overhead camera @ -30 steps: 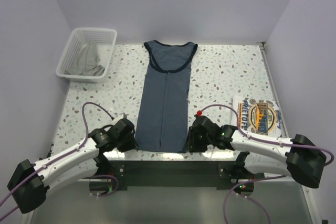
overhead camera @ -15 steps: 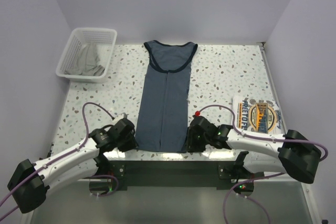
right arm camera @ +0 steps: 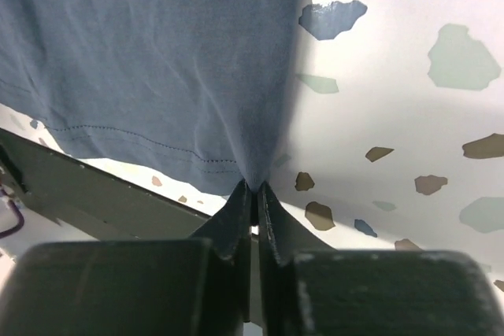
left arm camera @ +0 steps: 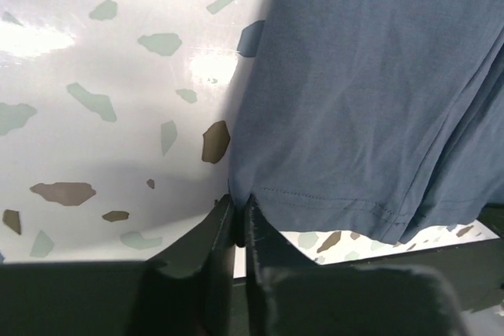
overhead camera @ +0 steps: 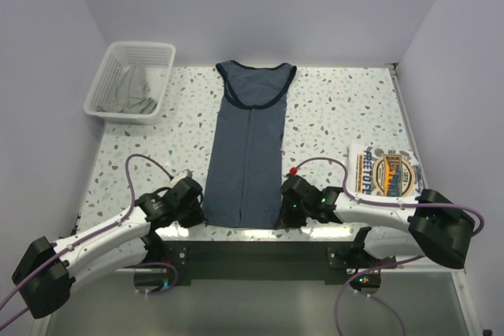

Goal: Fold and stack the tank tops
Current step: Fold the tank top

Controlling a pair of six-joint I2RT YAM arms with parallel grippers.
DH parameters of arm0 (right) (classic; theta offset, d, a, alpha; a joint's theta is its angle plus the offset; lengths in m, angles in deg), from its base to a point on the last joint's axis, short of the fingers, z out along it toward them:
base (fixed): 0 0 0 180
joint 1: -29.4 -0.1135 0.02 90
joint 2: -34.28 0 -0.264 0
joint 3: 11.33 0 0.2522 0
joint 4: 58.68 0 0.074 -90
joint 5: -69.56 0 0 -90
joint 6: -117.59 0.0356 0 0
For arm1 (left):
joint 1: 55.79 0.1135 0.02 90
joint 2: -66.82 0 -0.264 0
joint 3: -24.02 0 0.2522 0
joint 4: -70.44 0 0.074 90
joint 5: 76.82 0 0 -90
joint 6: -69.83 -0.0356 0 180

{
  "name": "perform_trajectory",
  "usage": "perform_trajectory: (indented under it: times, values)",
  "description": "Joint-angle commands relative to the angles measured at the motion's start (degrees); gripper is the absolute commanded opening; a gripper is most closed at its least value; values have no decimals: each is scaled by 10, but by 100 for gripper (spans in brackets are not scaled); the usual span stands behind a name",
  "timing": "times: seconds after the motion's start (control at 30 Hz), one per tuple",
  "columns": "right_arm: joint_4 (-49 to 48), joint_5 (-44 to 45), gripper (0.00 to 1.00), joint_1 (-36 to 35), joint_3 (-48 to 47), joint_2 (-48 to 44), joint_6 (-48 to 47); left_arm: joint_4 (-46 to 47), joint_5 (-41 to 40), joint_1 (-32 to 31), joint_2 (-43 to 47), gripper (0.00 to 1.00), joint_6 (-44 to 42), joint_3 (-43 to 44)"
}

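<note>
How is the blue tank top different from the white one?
The blue tank top is a long strip in the middle; the white tank top is a small folded packet on the right. Blue shows plain cloth; white shows a round picture. The left gripper and right gripper pinch blue's bottom corners; nothing holds white. Both lie flat.
</note>
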Motion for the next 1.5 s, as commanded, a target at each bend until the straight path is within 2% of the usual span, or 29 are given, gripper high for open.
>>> perform_trajectory:
  times: [0.0, 0.03, 0.07, 0.27, 0.5, 0.6, 0.73, 0.87, 0.97, 1.17, 1.47]
  values:
    - [48, 42, 0, -3, -22, 9, -16, 9, 16, 2, -15, 10, -5, -30]
    - [55, 48, 0, -3, -28, 6, -23, 19, 21, 1, -14, 3, -4, -36]
    - [63, 53, 0, -3, -32, 3, -27, 22, 25, 2, -13, 0, -5, -38]
    - [159, 77, 0, -2, -41, -39, -63, 36, 41, -20, 5, 0, 14, -49]
    - [241, 68, 0, -21, -18, -119, -57, 28, 11, -177, -21, 0, 141, -44]
    - [247, 71, 0, -60, -12, -138, -23, 16, -6, -233, -19, 0, 186, -29]
    - [255, 90, 0, -98, -28, -148, 0, -7, -22, -264, -32, 0, 207, 8]
    - [300, 133, 0, -99, -77, -155, -5, -38, -68, -265, -30, 0, 200, 53]
    - [297, 165, 0, -98, -111, -139, -13, -38, -96, -260, -30, 0, 182, 81]
    - [273, 191, 0, -80, -164, -76, -48, -11, -94, -183, -69, 0, 103, 136]
    - [230, 207, 0, 20, -236, -26, -132, 51, -87, -59, -107, 0, -21, 197]
